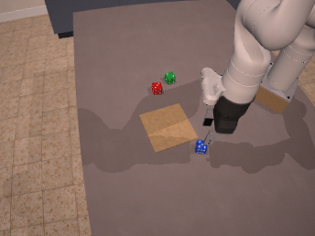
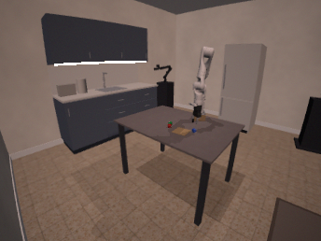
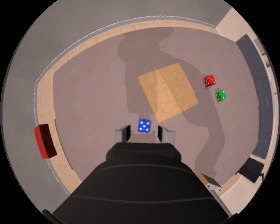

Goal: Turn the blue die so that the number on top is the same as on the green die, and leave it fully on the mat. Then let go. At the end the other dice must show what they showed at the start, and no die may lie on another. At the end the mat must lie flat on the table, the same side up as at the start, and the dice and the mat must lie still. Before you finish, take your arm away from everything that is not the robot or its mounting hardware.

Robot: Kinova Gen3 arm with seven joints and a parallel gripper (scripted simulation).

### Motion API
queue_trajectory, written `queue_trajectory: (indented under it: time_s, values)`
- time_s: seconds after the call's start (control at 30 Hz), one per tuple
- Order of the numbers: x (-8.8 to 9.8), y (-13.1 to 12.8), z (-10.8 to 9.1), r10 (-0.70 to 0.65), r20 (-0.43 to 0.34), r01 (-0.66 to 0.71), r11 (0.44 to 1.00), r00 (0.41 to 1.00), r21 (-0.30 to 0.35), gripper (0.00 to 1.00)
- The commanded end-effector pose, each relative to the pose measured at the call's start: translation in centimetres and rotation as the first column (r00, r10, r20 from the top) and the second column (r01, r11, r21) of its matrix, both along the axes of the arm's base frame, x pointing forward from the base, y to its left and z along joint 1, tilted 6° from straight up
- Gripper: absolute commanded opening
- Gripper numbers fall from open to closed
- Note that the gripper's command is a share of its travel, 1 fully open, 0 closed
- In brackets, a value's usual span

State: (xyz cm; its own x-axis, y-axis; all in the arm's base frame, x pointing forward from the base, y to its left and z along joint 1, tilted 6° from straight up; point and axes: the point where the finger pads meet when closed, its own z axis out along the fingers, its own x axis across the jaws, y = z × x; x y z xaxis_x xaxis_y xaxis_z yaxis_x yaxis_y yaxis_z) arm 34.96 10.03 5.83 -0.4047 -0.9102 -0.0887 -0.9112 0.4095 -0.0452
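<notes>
The blue die (image 1: 200, 146) lies on the table just off the right front corner of the tan mat (image 1: 168, 127). In the wrist view the blue die (image 3: 144, 125) sits between my two open fingers, near the mat (image 3: 166, 92). My gripper (image 1: 208, 129) is open and empty, low over the blue die. The green die (image 1: 169, 78) and the red die (image 1: 157, 88) lie side by side on the table behind the mat, apart from each other. They also show in the wrist view, green die (image 3: 220, 96) and red die (image 3: 209, 81).
The arm's tan base block (image 1: 274, 96) stands at the table's right edge. In the far view the table (image 2: 182, 133) stands in a kitchen with a counter (image 2: 104, 109) and a fridge (image 2: 242, 86) behind.
</notes>
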Motion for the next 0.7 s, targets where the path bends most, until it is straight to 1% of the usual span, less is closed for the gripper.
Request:
queue_trajectory:
  time_s: [0.0, 0.27, 0.67]
  values:
    - [0.04, 0.09, -0.04, -0.037, 0.005, 0.037, 0.999, 0.999, 0.002, 1.00]
    - [0.03, -0.08, -0.05, -0.096, 0.007, 0.096, 0.995, 0.995, 0.005, 1.00]
    - [0.03, -0.12, -0.05, -0.110, 0.007, 0.110, 0.994, 0.994, 0.006, 1.00]
